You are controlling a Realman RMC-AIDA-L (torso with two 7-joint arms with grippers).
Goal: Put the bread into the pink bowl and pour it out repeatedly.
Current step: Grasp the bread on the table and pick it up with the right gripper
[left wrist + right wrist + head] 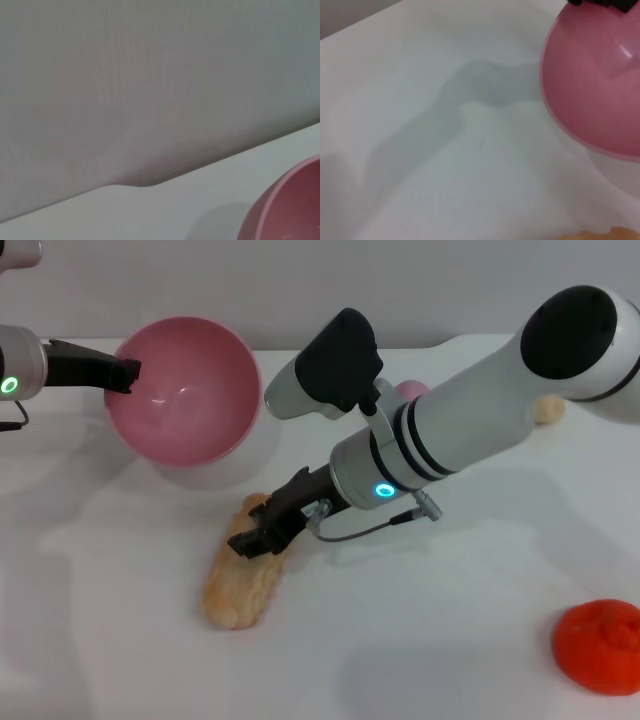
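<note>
At the far left of the tabletop [450, 640], the left hand [128, 375] is clamped on the rim of the pink bowl [185, 390] and holds it tipped, its open mouth turned toward the middle of the tabletop. The bowl is empty; nothing shows inside it but a glint of light. Its lower edge seems lifted clear of the surface, with a shadow lying under it.

Just in front of the bowl, nearer the front edge, the bread [240, 580] lies flat on the tabletop, its long axis running slantwise. The right hand [258, 540] is down over the loaf's far end, its fingers dark against the bread; whether they have closed on it I cannot tell from where I stand.

Behind the right forearm a small pink toy [411, 390] peeks out, a beige lump [547, 410] sits toward the far right edge, and an orange-red round thing [598, 645] rests at the front right corner.

I judge this to be the pick-up step: bread out of the bowl, about to be taken again. Next the right hand needs a firm hold across the loaf, a lift, and a short carry back and leftward to drop it into the waiting bowl.
</note>
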